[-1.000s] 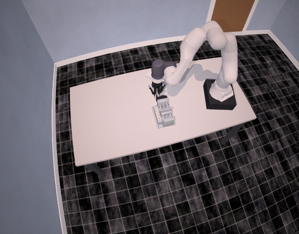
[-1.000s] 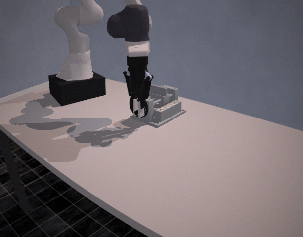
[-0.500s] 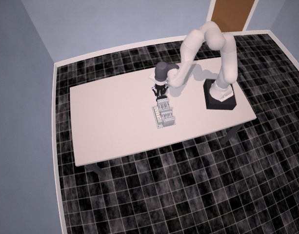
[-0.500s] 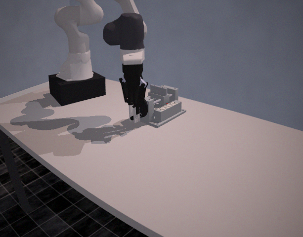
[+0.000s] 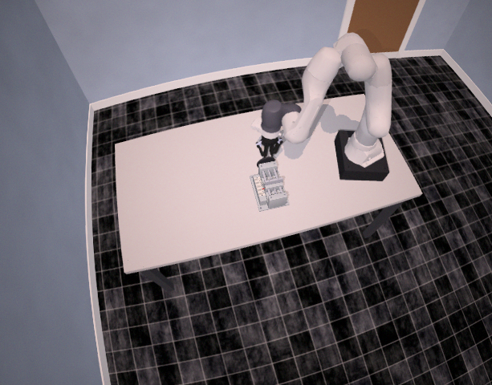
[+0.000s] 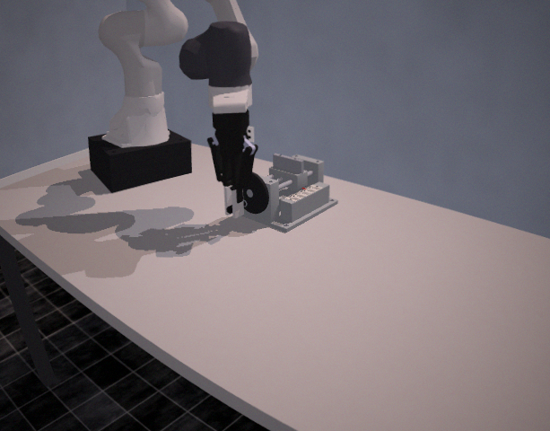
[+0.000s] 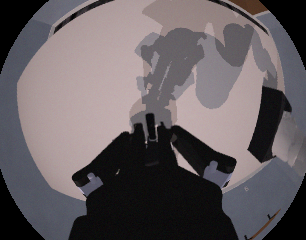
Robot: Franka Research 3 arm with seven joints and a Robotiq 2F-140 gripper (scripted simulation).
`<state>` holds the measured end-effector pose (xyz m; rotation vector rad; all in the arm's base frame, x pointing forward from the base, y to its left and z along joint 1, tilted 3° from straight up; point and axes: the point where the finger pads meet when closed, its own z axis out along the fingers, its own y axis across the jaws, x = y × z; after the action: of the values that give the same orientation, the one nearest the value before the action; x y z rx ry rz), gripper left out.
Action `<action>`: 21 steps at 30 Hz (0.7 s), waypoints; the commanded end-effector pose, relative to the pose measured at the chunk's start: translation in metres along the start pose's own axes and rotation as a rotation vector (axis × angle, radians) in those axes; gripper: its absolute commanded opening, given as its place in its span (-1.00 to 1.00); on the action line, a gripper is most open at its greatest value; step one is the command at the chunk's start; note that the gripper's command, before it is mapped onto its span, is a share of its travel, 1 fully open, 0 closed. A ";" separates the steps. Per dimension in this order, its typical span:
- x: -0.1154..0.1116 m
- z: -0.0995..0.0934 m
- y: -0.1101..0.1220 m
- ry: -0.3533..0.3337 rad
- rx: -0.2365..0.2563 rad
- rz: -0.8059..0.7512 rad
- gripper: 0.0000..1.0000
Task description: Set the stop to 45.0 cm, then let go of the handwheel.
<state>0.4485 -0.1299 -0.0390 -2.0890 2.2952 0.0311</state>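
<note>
Downtown on a pale rectangular desk (image 5: pixel 188 186) (image 6: pixel 381 287) (image 7: pixel 83 100), a black two-finger gripper (image 5: pixel 268 155) (image 6: pixel 234 206) (image 7: pixel 150 121) meets the round black handwheel (image 5: pixel 265 160) (image 6: pixel 259 197) of a grey block-built stop fixture (image 5: pixel 275 200) (image 6: pixel 305 207), mid-desk, wheel toward the long wall-side edge. The fingers are drawn nearly together; whether they grip the wheel's handle cannot be told.

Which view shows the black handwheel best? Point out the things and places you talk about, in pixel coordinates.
The exterior view: the handwheel (image 5: pixel 266 160) (image 6: pixel 261 193) shows there as a broad disc, partly covered by the gripper's fingers (image 6: pixel 238 204). The top view gives only a narrow dark oval beside the grey fixture (image 5: pixel 278 200) (image 6: pixel 305 207). In the wrist view, I can't make it out.
</note>
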 end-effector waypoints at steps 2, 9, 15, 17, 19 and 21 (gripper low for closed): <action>0.000 -0.006 0.008 -0.002 0.001 -0.007 -0.92; 0.000 -0.015 0.013 -0.002 0.001 -0.007 -0.92; 0.000 -0.026 0.015 -0.002 0.001 -0.007 -0.92; 0.000 -0.030 0.015 -0.002 0.001 -0.007 -0.92; 0.000 -0.035 0.015 -0.002 0.001 -0.007 -0.92; 0.000 -0.041 0.013 -0.002 0.001 -0.007 -0.92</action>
<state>0.4327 -0.1299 -0.0073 -2.0833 2.3000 0.0298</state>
